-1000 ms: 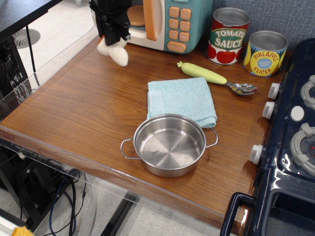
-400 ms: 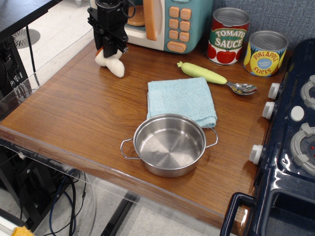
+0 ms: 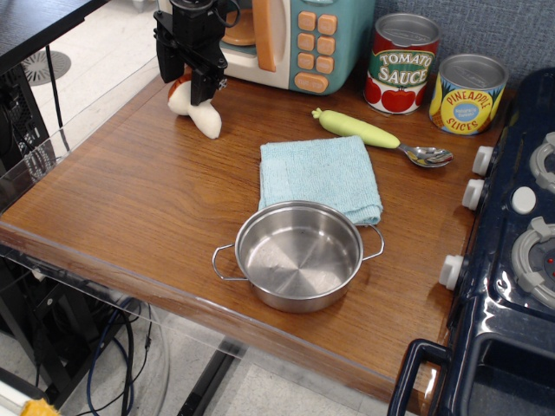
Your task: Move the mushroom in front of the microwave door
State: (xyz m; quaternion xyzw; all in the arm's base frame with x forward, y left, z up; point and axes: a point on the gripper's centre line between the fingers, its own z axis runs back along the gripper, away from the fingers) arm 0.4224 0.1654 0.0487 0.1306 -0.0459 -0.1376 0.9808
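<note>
Your gripper point(image 3: 188, 76) is hanging at the table's far left corner, right over the mushroom point(image 3: 196, 109), with its black fingers point(image 3: 202, 83) spread apart and straddling the cap end. The jaws are standing released; nothing is clamped between them. The mushroom is lying on the table point(image 3: 130, 199), white stem pointing toward you and a sliver of reddish cap showing behind the fingers. It is sitting just in front of the door point(image 3: 251, 39), near the door's left side, and close to the table's left edge.

You are working with little room on the left, where the tabletop is ending just beside the mushroom. To the right you are looking at open wood in front of the microwave, running as far as the spoon point(image 3: 381, 136). The cloth point(image 3: 318, 176) is lying toward the middle, well apart from the mushroom, with the pot point(image 3: 299, 255) touching its near edge and sitting close to the table's front edge. Two cans point(image 3: 434, 75) are standing against the back wall, and the stove point(image 3: 512, 251) is bounding the right side.
</note>
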